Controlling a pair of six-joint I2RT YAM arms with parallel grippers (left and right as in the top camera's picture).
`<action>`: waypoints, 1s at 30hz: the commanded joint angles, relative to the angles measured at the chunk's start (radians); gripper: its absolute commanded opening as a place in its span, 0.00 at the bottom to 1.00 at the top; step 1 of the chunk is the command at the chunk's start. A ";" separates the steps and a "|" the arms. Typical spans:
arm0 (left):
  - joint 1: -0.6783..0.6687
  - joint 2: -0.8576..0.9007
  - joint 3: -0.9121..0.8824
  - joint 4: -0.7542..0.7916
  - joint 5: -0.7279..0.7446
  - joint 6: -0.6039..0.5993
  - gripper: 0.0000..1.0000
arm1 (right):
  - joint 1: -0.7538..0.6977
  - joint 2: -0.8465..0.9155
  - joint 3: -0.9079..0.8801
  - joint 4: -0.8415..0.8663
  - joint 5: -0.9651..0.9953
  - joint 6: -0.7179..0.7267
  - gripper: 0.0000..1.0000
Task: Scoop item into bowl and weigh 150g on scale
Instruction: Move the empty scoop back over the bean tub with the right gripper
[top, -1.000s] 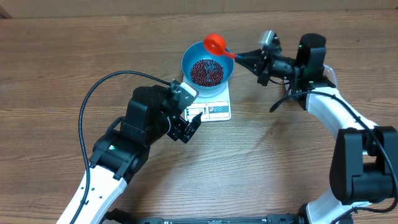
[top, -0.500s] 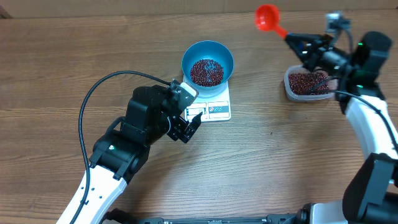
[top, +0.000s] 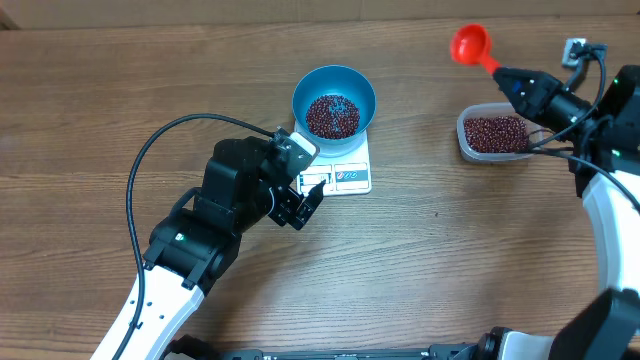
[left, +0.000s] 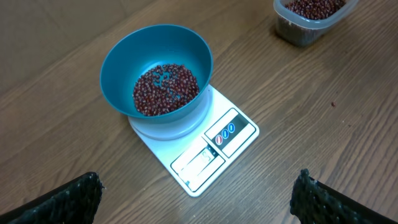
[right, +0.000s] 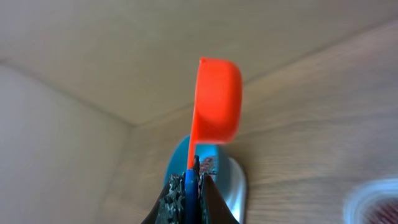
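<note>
Right gripper tight on scoop handle, plain wrist-side and overhead.

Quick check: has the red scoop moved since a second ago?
Yes. The red scoop left the rim of the blue bowl and swung right; the right tool now holds it just beyond the clear tub.
</note>
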 joint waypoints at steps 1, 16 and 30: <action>0.005 -0.010 -0.002 0.000 -0.007 -0.015 1.00 | -0.001 -0.074 0.007 -0.098 0.253 -0.078 0.04; 0.005 -0.010 -0.002 0.000 -0.007 -0.015 1.00 | -0.001 -0.113 0.006 -0.406 0.639 -0.333 0.04; 0.005 -0.010 -0.002 0.000 -0.007 -0.015 1.00 | 0.009 -0.019 0.006 -0.469 0.708 -0.443 0.04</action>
